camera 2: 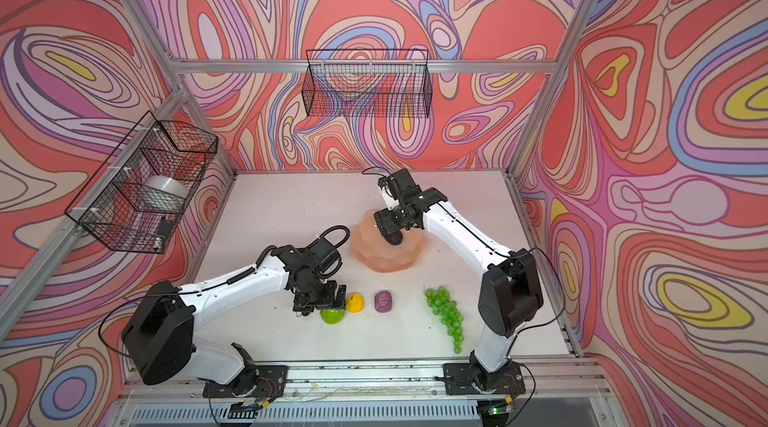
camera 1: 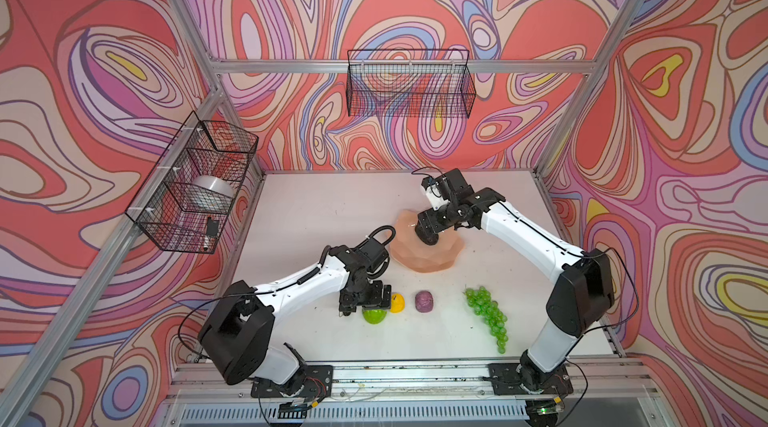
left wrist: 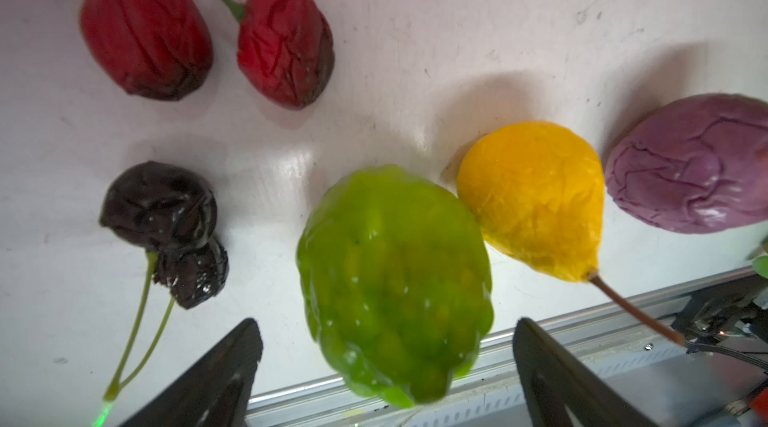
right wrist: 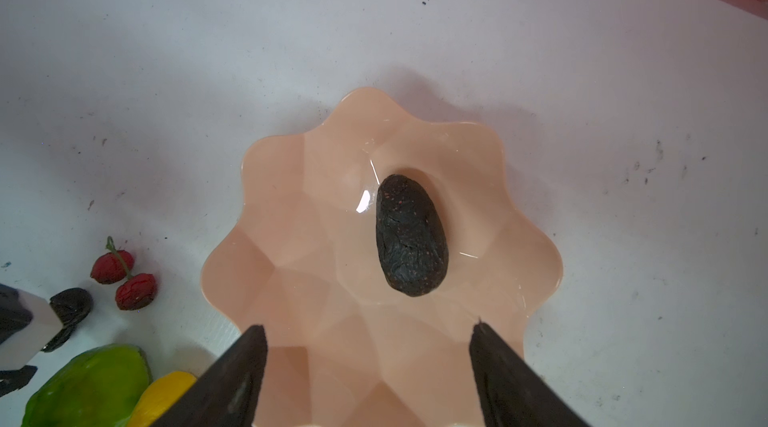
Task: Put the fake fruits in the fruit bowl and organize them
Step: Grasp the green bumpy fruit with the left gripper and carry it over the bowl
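Hovering over the fruit bowl (right wrist: 291,246), the right gripper (right wrist: 368,326) has its jaws spread and holds nothing. The dark avocado (right wrist: 411,238) lies on its side in the bowl's middle, clear of both fingers. It is the only fruit in the bowl, so that arm looks free to fetch another.

The left gripper (left wrist: 386,324) is low over the counter (camera 1: 311,213) near its front edge, also wide open and empty. Its fingers stand on either side of the bumpy green ball (left wrist: 395,279), and the wrist view shows neither finger touching it. This looks like lining up for a grasp, with the wide spread suiting the ball's bulk.

The yellow fruit (left wrist: 536,200) sits tight against the ball on one side; whether they touch I cannot tell. The finger on that side would have to go down into that narrow gap and may nudge the yellow fruit.

The purple ball (left wrist: 690,163) lies just beyond the yellow fruit. The red cherry pair (left wrist: 286,42) and the black berries (left wrist: 160,204) lie near the ball on its other side. The grape bunch (camera 1: 486,312) lies well apart, nearer the right arm, and would suit that arm best. All six rest on the counter outside the bowl. The bowl stands mid-counter, within reach of both arms.
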Controlling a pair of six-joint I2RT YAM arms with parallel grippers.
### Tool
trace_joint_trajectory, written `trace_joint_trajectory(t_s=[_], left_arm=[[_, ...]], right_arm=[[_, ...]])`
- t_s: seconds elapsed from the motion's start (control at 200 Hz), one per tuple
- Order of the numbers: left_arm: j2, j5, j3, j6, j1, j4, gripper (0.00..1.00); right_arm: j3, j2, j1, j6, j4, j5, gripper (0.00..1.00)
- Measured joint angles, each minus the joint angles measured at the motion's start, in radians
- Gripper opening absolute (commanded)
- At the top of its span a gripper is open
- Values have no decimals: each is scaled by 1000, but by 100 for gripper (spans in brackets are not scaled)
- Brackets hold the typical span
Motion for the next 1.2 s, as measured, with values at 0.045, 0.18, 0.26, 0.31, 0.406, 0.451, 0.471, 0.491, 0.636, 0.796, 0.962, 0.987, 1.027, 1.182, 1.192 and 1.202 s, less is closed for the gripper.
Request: trace_joint_trajectory(t_s=[0.045,0.18,0.26,0.31,0.406,0.451,0.471,0.491,0.636,0.796,0.962,0.987,1.027,1.182,1.192,1.202], left_arm=[[6,0,-5,-2,-2,4,94],[29,0,-12,-3,-4,18,91],[37,1,-21,-4,-4,31,91],[40,2,-27,-6,-4,36,90],[46,2,-33,-6,-5,48,86],[48,2,-35,-7,-6,54,82],[48,2,-35,-7,-6,55,80],[48,2,-36,-7,-8,56,78],[56,8,-36,-8,-10,60,60],[48,8,-42,-14,-10,59,56],[-2,-4,-48,-18,-10,41,54],[-14,-8,-48,-17,-10,35,54],[-34,-11,-42,-18,-10,19,54],[-106,-16,10,-16,-10,-50,52],[-111,-17,19,-15,-9,-57,51],[-114,-18,24,-14,-9,-62,51]], right_arm=[[-6,0,0,4,0,-3,79],[-18,-2,0,10,12,-8,79],[-19,-6,0,11,15,-8,79],[-19,-8,0,12,20,-9,79],[-26,-19,0,15,28,-11,79],[-29,-23,0,16,32,-11,79],[-31,-25,0,18,34,-11,79],[-33,-27,0,18,35,-11,79],[-38,-28,0,18,37,-10,79],[-39,-28,0,18,37,1,79],[-39,-28,0,17,37,3,78],[-39,-28,0,17,37,3,78],[-39,-29,0,17,36,5,78],[-54,-55,0,18,44,13,78],[-57,-60,0,18,44,14,77],[-62,-65,0,18,45,16,78]])
